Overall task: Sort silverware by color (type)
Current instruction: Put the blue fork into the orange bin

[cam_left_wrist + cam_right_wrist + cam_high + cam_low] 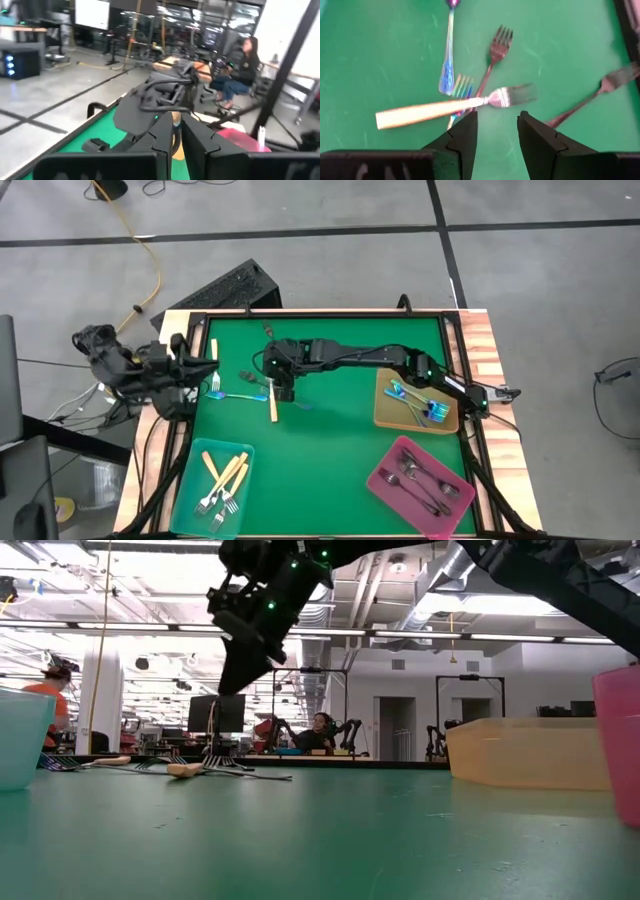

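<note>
The right arm reached from the table's right side across to its middle, its elbow bent above the right half. The right gripper (496, 131) pointed down above the tabletop with its fingers (465, 134) parted, holding nothing. The left arm sat folded at the table's left edge, its left gripper (176, 131) nearly closed and empty.

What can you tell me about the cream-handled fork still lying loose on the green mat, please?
The cream-handled fork has a pale, flat handle, plastic by its look, and a silvery metal neck and tines. It lies flat on the green mat, left of centre, across a small heap: its neck rests over a dark fork and an iridescent blue fork. The right gripper hovers open just above it, not touching.
</note>
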Motion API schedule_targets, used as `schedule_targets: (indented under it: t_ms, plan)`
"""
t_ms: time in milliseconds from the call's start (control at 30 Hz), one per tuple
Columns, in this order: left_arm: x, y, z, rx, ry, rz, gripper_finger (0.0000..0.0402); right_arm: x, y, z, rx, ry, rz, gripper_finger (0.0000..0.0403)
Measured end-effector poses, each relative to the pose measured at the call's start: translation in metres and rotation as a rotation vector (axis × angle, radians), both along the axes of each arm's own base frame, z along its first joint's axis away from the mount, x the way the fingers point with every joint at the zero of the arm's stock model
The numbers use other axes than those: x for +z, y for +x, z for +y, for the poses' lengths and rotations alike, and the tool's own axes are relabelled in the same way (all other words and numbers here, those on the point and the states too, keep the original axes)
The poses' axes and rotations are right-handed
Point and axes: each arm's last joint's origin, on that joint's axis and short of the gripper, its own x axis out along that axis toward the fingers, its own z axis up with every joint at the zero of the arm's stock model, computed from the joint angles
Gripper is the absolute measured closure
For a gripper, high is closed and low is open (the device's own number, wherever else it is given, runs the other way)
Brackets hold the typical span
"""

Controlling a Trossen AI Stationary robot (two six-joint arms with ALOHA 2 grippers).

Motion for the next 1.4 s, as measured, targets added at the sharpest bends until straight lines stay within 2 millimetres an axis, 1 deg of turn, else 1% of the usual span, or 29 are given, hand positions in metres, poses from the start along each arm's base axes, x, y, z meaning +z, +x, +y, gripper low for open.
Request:
schedule_targets:
  t_ms: [100,233,300,367,500,567,633,700,800,900,1000,1100,1167,1233,1400]
  plan:
    - [-0.009,-0.006,0.004,-0.061,0.006,0.013,0.0379,0.0,-0.002,-0.002,-0.007,0.003,0.016,0.0243]
    - [-0.036,-0.008,0.002,-0.156,-0.045,0.026,0.0379,0.002,-0.004,-0.009,0.014,-0.037,0.03,0.0243]
    - [-0.049,-0.008,0.002,-0.16,-0.074,0.016,0.0379,0.003,-0.004,-0.018,-0.01,-0.07,0.017,0.0243]
    - [-0.06,-0.008,0.002,-0.156,-0.096,-0.014,0.0379,0.005,-0.004,-0.032,-0.062,-0.079,-0.017,0.0243]
    - [-0.078,-0.008,0.001,-0.194,-0.088,-0.114,0.0379,0.008,-0.005,-0.056,-0.157,0.007,-0.083,0.0243]
    - [-0.085,-0.009,0.0,-0.254,-0.087,-0.178,0.0379,0.009,-0.004,-0.059,-0.136,0.067,-0.11,0.0243]
    - [-0.092,-0.011,0.001,-0.29,-0.084,-0.226,0.0379,0.01,-0.002,-0.055,-0.073,0.129,-0.138,0.0243]
    - [-0.095,-0.015,0.004,-0.287,-0.089,-0.251,0.0379,0.008,0.001,-0.048,-0.013,0.164,-0.159,0.0243]
    - [-0.092,-0.02,0.009,-0.252,-0.126,-0.295,0.0379,0.004,0.005,-0.034,0.026,0.169,-0.161,0.0243]
    - [-0.083,-0.023,0.011,-0.266,-0.121,-0.307,0.0379,-0.006,0.014,-0.016,0.065,0.153,-0.167,0.0243]
    - [-0.074,-0.028,0.015,-0.269,-0.127,-0.328,0.0379,-0.024,0.02,0.002,0.064,0.108,-0.119,0.0243]
    - [-0.066,-0.034,0.018,-0.292,-0.109,-0.309,0.0379,-0.039,0.024,0.013,0.042,0.046,-0.084,0.0243]
    - [-0.064,-0.037,0.021,-0.296,-0.093,-0.275,0.0379,-0.048,0.026,0.016,0.025,0.021,-0.067,0.0243]
    - [-0.066,-0.039,0.022,-0.291,-0.079,-0.207,0.0379,-0.053,0.024,0.018,0.014,0.016,-0.029,0.0243]
    - [-0.07,-0.043,0.027,-0.245,-0.108,-0.113,0.0379,-0.055,0.02,0.017,-0.004,-0.001,0.026,0.0243]
